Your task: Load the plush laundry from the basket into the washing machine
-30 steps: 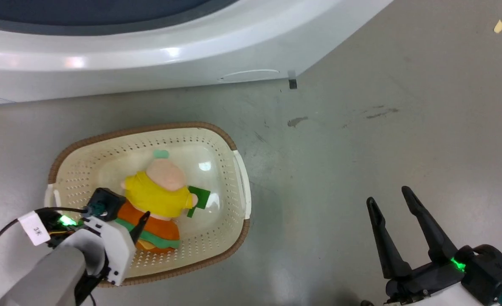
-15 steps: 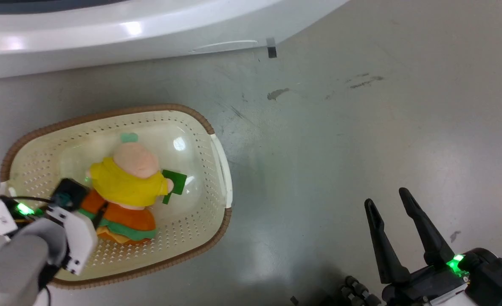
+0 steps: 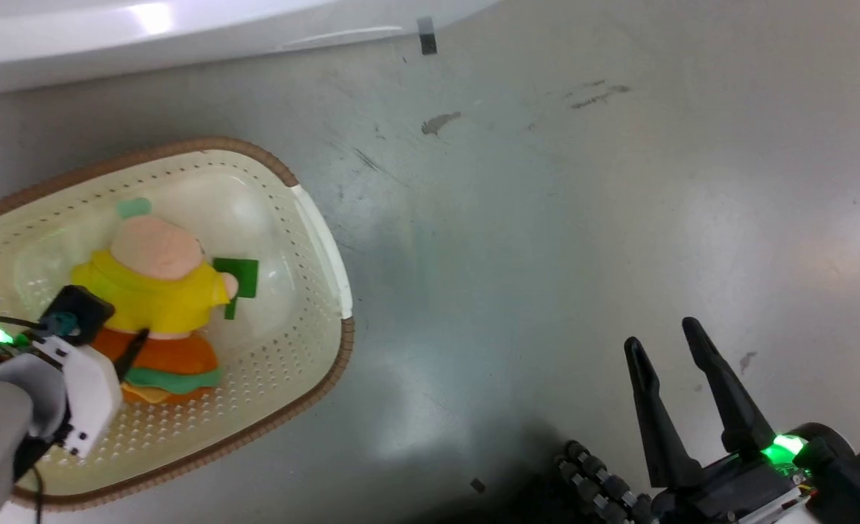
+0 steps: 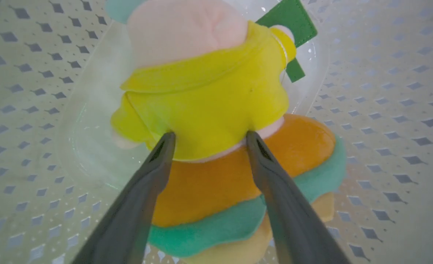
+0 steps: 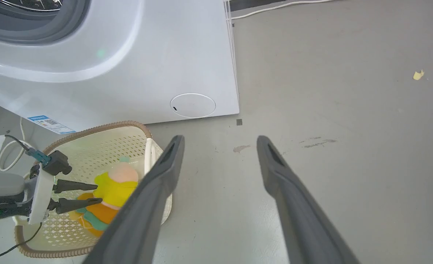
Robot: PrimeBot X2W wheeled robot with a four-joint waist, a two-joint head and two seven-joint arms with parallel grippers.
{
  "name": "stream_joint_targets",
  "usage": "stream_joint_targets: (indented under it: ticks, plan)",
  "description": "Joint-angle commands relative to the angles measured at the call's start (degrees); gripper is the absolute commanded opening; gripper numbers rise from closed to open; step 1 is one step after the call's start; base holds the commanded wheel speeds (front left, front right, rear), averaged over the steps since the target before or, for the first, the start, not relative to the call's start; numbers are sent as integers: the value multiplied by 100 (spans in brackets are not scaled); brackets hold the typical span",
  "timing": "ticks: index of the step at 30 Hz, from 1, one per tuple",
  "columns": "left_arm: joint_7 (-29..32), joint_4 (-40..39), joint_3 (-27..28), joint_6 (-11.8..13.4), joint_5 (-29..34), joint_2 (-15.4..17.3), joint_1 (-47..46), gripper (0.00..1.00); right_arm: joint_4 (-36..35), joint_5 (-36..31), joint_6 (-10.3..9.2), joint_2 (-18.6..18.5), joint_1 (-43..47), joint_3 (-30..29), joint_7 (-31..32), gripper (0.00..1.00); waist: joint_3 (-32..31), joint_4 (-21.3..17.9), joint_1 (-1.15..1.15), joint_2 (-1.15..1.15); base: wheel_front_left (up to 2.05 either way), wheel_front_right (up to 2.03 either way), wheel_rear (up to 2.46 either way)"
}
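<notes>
- left gripper (image 4: 210, 135): jaws spread wide, not clamped on anything. it reaches down into the basket (image 3: 288, 342), with its two dark fingers set on either side of the doll's back.
- in the left wrist view both fingertips (image 4: 167, 141) sit at the lower hem of the yellow shirt, just above the orange trousers. whether they press on the fabric cannot be told.
- right gripper (image 3: 661, 333): jaws apart and empty. it hangs over the bare grey floor (image 3: 546, 218), well apart from the basket.
- plush doll (image 3: 150, 298): lies inside the basket, on its bottom. its peach-pink head points toward the washing machine (image 5: 165, 66) and its green-trimmed trousers point toward the robot.
- green square piece (image 3: 239, 276): lies flat on the basket bottom, touching the doll's hand, on the side nearer the right gripper.
- basket: stands on the floor just in front of the washing machine, brown rim upward.
- washing machine: the grey gasket of its opening shows at the upper left of the right wrist view.
</notes>
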Motion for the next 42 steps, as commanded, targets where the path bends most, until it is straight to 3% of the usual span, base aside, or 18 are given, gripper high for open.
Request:
stream_joint_targets:
  ticks: [1,10,11,12,21,35,42]
  plan:
    - [-55,122,-202,-25,-33,158,-209,100,-57,105,-5,-2,55,59,-74,100,106,-113,0,0,0,0,0]
    - [-35,376,-670,-75,-247,272,-504,100,-81,269,-5,-3,53,171,-170,100,315,-320,0,0,0,0,0]
    - [-10,359,-690,-77,-233,273,-504,9,-89,274,-5,-3,61,173,-174,100,327,-333,0,0,0,0,0]
    - [45,308,-691,-77,-201,270,-467,0,-92,275,-5,-3,67,167,-174,100,322,-340,0,0,0,0,0]
    - [62,320,-691,-77,-175,58,-293,0,179,257,-5,-3,25,-60,-174,100,-157,-181,0,0,0,0,0]
    - [-448,458,-678,-77,-353,-1335,201,0,976,-159,-5,-3,-137,-772,-174,100,-2339,566,0,0,0,0,0]
    - [-620,383,-282,15,-540,-1626,462,0,1309,-358,-5,-3,-104,-976,-174,100,-3185,901,0,0,0,0,0]
